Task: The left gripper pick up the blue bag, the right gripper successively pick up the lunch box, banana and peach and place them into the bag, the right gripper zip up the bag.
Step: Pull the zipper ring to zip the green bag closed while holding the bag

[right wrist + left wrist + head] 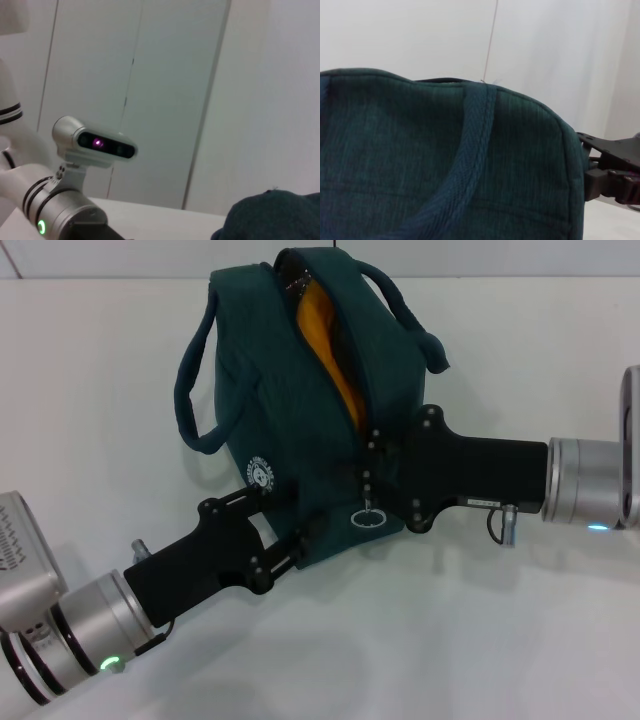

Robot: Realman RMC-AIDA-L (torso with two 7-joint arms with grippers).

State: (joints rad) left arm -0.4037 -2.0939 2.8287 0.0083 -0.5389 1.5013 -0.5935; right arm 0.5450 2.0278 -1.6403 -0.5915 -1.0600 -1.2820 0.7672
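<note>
The blue bag is standing on the white table, tilted, with its top zipper open. Something yellow-orange shows inside the opening; I cannot tell what it is. The lunch box, banana and peach do not show as separate things. My left gripper is part open at the bag's lower near corner. My right gripper is closed at the near end of the zipper line, just above a hanging metal ring. The bag fills the left wrist view, with the right gripper beside it.
The bag's two handle straps hang loose at its sides. The white table lies below. The right wrist view shows my left arm's wrist camera, a bit of the bag and white wall panels.
</note>
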